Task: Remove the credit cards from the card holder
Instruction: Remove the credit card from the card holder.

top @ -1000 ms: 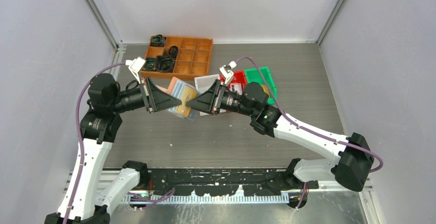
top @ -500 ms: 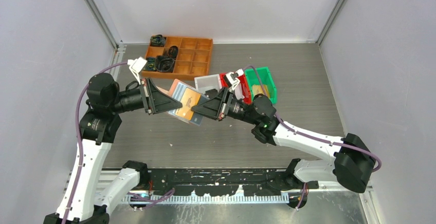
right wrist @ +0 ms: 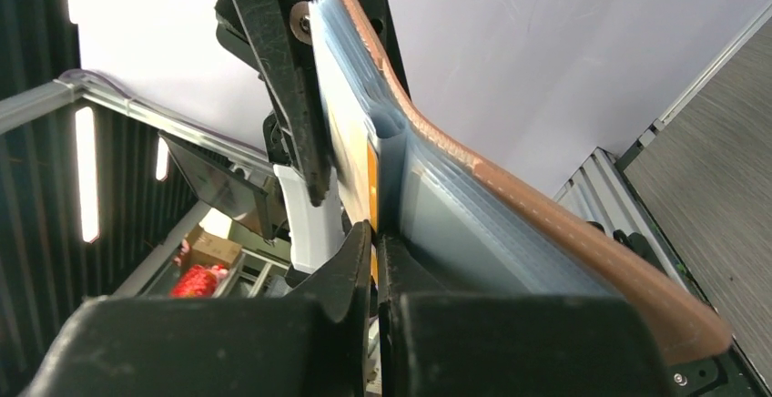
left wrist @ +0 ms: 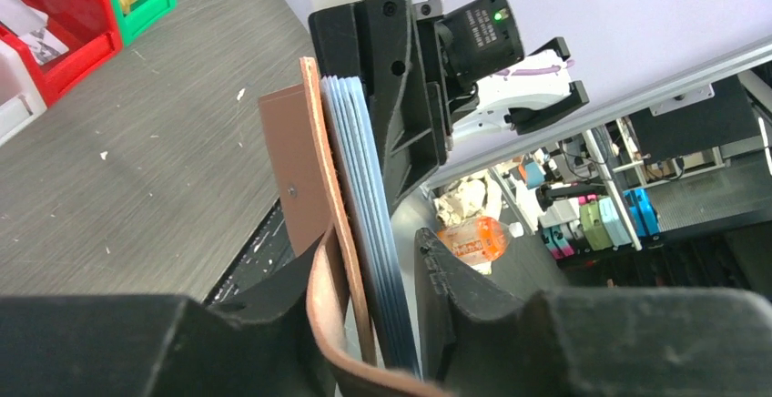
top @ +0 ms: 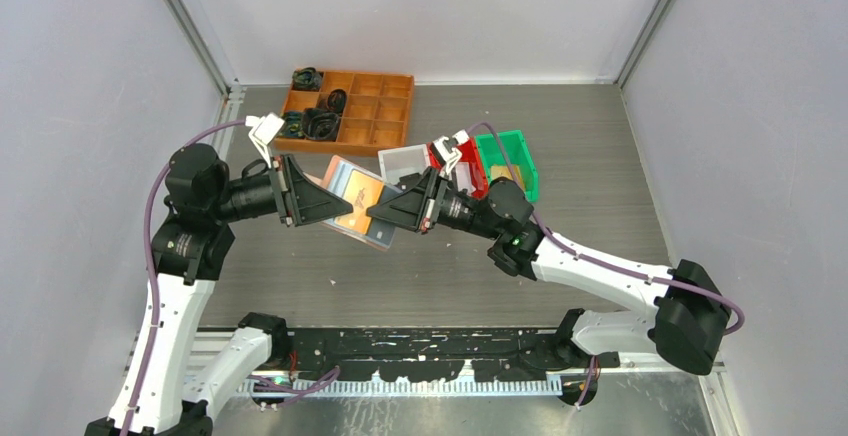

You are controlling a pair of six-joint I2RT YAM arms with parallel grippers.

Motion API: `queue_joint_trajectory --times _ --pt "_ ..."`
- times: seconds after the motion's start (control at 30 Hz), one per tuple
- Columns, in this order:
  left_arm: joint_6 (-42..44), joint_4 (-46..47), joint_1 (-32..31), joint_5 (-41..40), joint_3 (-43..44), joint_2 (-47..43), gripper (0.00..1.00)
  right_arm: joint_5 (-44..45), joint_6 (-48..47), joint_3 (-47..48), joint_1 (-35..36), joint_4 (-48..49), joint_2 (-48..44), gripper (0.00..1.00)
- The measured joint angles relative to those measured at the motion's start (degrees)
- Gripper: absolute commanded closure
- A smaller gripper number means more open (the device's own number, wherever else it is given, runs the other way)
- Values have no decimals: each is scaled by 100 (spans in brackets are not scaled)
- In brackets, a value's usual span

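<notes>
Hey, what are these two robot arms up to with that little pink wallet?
They hold a salmon-pink card holder in the air above the table. The left gripper has the cover and clear sleeves between its fingers, though how firmly is unclear. The right gripper is pinched shut on the edge of an orange credit card sitting in the sleeves. That card does not look pulled out yet.
</notes>
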Motion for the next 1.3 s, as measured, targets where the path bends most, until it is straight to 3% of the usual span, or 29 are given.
queue_joint_trajectory --times 0.23,0.6,0.63,0.77,0.83,1.07,1.3 --pt "315 -260 4 -74 0 -7 85 13 -415 223 142 -435 -26 99" --pt "-26 -229 -144 133 -4 83 94 376 -640 -219 286 -260 -487 99" --pt "-61 -225 -149 133 -4 105 94 396 -640 -232 286 -245 -490 97" --pt "-131 -199 -149 136 -4 142 93 417 -632 -243 282 -219 -490 65" --pt "-138 -175 -103 111 -4 136 93 402 -634 -262 267 -197 -511 61" --pt "-258 13 -37 85 -4 133 92 481 -614 -260 240 -98 -492 62" --pt "-269 61 11 61 2 131 87 476 -463 -258 168 166 -271 71"
